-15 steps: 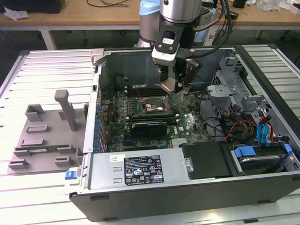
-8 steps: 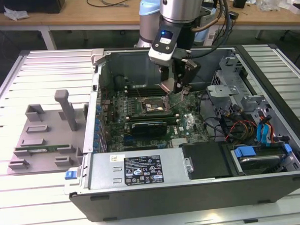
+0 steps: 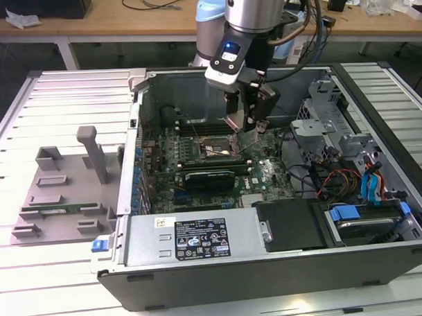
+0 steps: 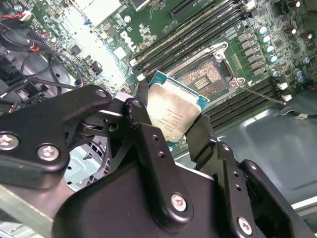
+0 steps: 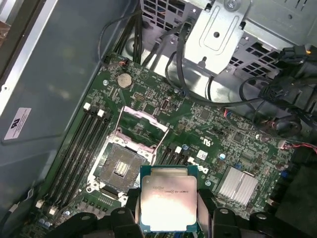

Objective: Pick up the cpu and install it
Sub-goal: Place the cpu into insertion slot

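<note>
My jaws pinched the cpu (image 5: 167, 198) by two opposite edges, tilted above the motherboard (image 5: 198, 124) just beside the open socket (image 5: 119, 166); light, stiff, probably fragile underneath, it suited an edge grip.

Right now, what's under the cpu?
Green motherboard lies below the cpu, held by the gripper, with the open socket close by; the patch directly beneath is covered.
</note>
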